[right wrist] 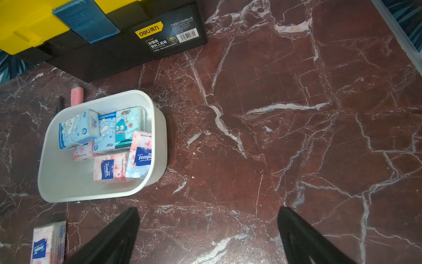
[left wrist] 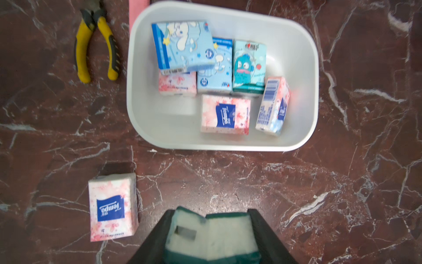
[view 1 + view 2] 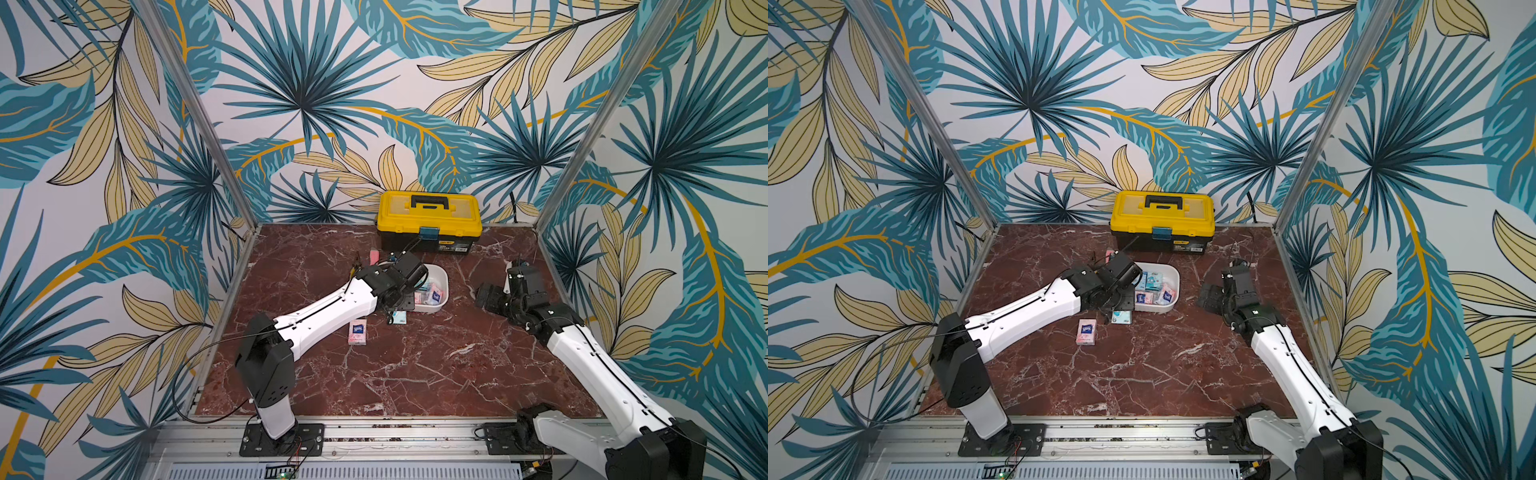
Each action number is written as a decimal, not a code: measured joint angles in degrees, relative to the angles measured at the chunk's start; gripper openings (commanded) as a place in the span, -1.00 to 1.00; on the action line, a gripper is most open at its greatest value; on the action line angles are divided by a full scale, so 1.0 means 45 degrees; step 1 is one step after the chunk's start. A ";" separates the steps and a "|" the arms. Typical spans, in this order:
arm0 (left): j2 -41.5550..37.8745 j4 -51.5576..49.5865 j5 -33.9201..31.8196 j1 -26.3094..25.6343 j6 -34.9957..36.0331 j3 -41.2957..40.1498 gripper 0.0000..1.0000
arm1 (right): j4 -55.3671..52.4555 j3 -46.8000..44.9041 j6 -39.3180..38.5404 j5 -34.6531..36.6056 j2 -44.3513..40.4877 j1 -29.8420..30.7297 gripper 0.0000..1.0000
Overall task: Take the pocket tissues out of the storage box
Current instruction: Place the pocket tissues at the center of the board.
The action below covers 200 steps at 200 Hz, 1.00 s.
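Pocket tissues (image 2: 225, 114): six plastic-wrapped packs, pink, light blue and teal, jumbled in the shallow white plastic storage box (image 2: 315, 91) mid-table. Its long axis apparently runs left to right, parallel to the yellow-and-black toolbox (image 3: 429, 220) at the back.

One pink pack (image 2: 113, 209) lies flat outside the box.

Left gripper (image 2: 212, 211) is clamped on a teal pack (image 2: 228, 237) near the box. Right gripper (image 1: 209, 208) has its jaws wide apart and empty.

Surface is a red-brown marble tabletop (image 3: 415, 374), with leaf-print walls (image 3: 291, 83) around it. Yellow-handled pliers (image 2: 96, 45) and a pink bar (image 1: 77, 97) lie beside the box.

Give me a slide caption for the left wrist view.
Left end effector grips a teal tissue pack outside the white storage box; six packs lie inside.
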 measured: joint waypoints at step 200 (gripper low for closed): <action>0.1919 0.1690 0.1025 0.0369 -0.1122 -0.2045 0.06 | -0.0894 -0.0126 -0.0403 -0.0194 -0.0792 -0.0005 0.99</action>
